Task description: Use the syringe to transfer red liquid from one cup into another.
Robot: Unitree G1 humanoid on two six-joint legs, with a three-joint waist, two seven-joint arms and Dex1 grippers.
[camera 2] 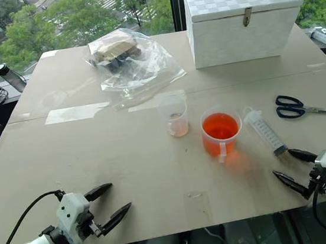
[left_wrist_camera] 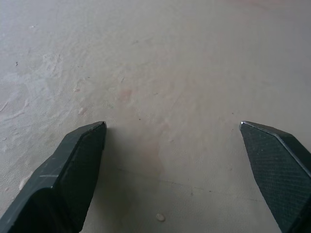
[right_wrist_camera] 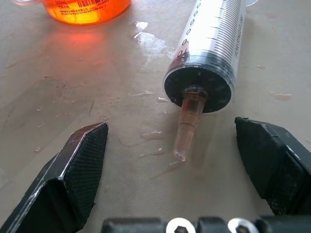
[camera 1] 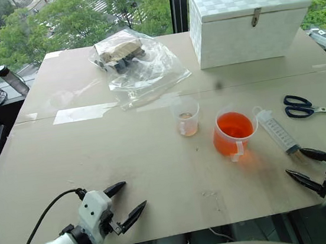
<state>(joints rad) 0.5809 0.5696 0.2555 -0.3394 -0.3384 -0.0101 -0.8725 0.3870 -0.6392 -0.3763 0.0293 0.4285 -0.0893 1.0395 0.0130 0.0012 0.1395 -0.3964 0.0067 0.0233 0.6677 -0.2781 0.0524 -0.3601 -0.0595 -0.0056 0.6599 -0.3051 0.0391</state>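
The syringe (camera 1: 278,133) is seen lying flat on the table (camera 1: 126,162), just beside the handled beaker (camera 1: 234,132), on the robot's right, with its short tip turned toward the near table edge. In the right wrist view a few wet spots are seen on the table around that tip. The beaker is filled partway with red liquid (camera 1: 235,126). The small cup (camera 1: 186,116) is set upright near the beaker on its other side; only a little liquid is held at its bottom.

The right tool (camera 1: 310,166) is held just in front of the syringe tip, its two fingers spread wide and nothing pinched between them. The left tool (camera 1: 127,201) is likewise spread wide and empty, above bare table well apart from the cups.

Farther out, scissors (camera 1: 304,106) are laid to the right of the syringe, and a white latched box (camera 1: 248,19) and a clear plastic bag (camera 1: 134,60) are placed at the back.

The step in hand is judged to be the pick-up of the syringe, not yet made. For the next move, the right tool would need to be brought forward over the barrel and closed across it, so that the tip can then be dipped into the beaker.
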